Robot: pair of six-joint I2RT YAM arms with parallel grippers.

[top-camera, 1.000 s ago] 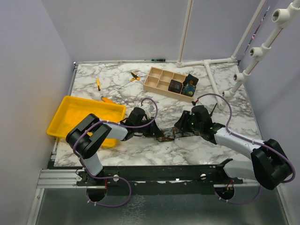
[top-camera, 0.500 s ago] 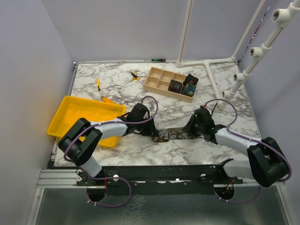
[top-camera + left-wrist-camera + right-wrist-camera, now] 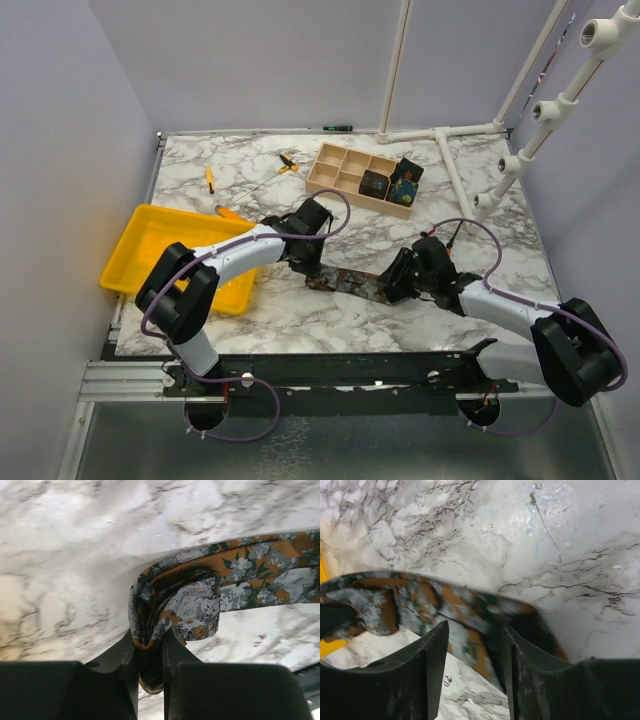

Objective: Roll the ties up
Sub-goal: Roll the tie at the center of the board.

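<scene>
Far left, yellow tray flat on the marble table, orange-handled screwdrivers scattered just beyond it toward the back. Next, left gripper, arm stretched past the tray's right corner. Nearly closed, pinching a bunched, folded-over end of the rust-brown tie right between the fingers. Grey and green floral print plain in the wrist view, fabric doubled into a loose loop above the pinch. Moving along: the tie itself, pulled out as one long narrow strip across the middle of the table, running from that pinch over to the other arm. Behind the strip and well apart from it, wooden box with small compartments, three dark rolled ties standing at its right-hand end. Then right gripper at the strip's far end, jaws partway apart, blurred fabric crossing the gap at the fingertips, bare marble showing between the fingers below. No firm clamp to be seen. Far right, white pipe frame along the table edge.
</scene>
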